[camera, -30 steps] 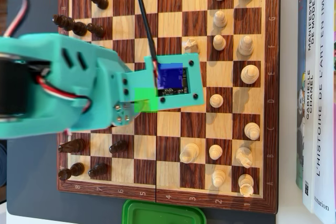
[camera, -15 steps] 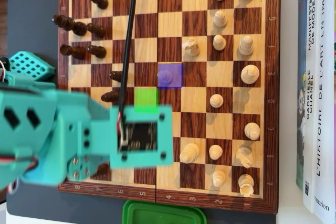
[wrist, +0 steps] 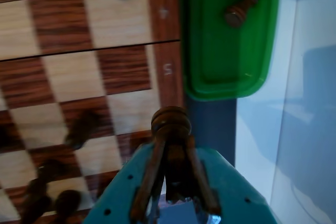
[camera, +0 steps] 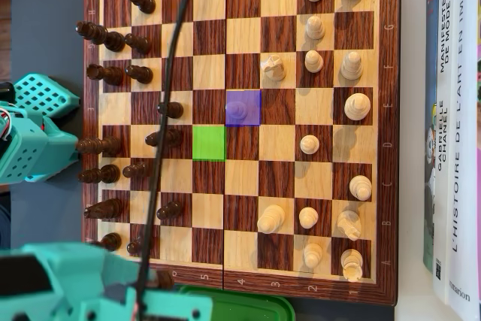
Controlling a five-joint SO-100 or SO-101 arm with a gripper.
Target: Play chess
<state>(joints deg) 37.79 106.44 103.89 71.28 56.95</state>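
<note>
- In the overhead view I see the teal arm at lower left, over the corner of the chessboard.
- Dark pieces stand along the board's left side; one square is tinted green, and the next one tinted blue holds a pawn.
- Light pieces occupy the right side; books lie beyond the board.
- In the wrist view I see the gripper with its fingers closed around a dark chess piece, held beside the board's numbered border.
- Right of it, a green tray holds a dark pawn lying on its side.
</note>
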